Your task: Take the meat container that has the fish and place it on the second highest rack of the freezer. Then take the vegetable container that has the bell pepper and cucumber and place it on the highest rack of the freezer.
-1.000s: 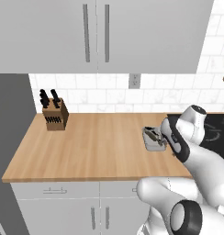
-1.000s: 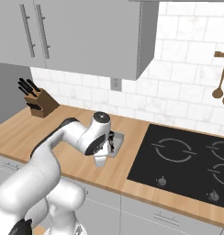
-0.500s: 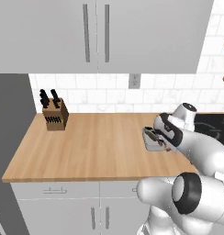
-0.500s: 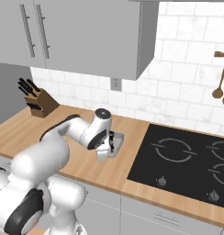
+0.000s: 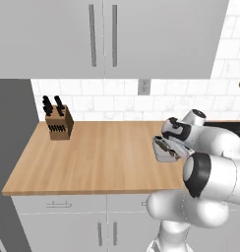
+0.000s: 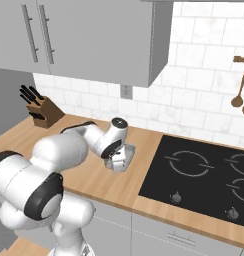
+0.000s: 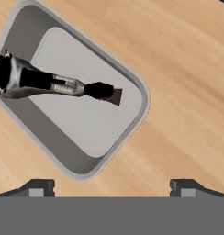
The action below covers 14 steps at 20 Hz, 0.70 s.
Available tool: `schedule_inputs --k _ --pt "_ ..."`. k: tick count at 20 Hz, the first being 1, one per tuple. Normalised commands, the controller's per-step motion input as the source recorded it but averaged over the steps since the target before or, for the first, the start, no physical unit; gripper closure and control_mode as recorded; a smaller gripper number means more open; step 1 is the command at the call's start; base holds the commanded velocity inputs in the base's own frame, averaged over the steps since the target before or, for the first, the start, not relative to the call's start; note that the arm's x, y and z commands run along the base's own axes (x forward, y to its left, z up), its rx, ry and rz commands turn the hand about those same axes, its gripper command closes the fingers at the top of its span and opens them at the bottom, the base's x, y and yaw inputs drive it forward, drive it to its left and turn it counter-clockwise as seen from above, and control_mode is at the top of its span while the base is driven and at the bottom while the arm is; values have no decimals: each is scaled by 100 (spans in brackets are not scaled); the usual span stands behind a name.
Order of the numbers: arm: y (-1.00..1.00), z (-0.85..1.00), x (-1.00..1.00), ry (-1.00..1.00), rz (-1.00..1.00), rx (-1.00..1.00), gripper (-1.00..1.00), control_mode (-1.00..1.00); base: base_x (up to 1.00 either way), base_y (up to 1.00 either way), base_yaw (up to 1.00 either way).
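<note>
The meat container (image 7: 88, 128), a shallow grey tray with rounded corners, lies on the wooden counter and holds a silver fish (image 7: 38, 82) with a dark tail. The same container (image 5: 163, 153) sits near the counter's right end, close to the cooktop, also seen as the grey tray (image 6: 127, 157) beside the arm. My gripper (image 7: 111, 186) hovers just above the tray's near edge, open, with its two fingertips (image 7: 38, 187) spread wide and nothing between them. From the base cameras the gripper (image 5: 174, 141) points down at the tray, partly covering it.
A wooden knife block (image 5: 58, 123) stands at the counter's back left. A black cooktop (image 6: 204, 175) lies right of the tray. White cabinets (image 5: 102, 37) hang overhead, and wooden spoons (image 6: 239, 97) hang on the tiled wall. A dark grey appliance side (image 5: 9, 128) borders the counter's left end.
The arm has folded in and the hand has shifted left, closer over the tray. The tray and fish have stayed put, and the jaws have stayed open.
</note>
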Motion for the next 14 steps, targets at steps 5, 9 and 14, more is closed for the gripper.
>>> schedule_inputs --k 5,9,14 --pt "-6 -23 21 0 7 0 -100 -100 0 0 0" --pt "-2 -30 16 0 6 0 -100 -100 0 0 0" --pt "0 -35 3 2 5 0 -100 -100 0 0 0"
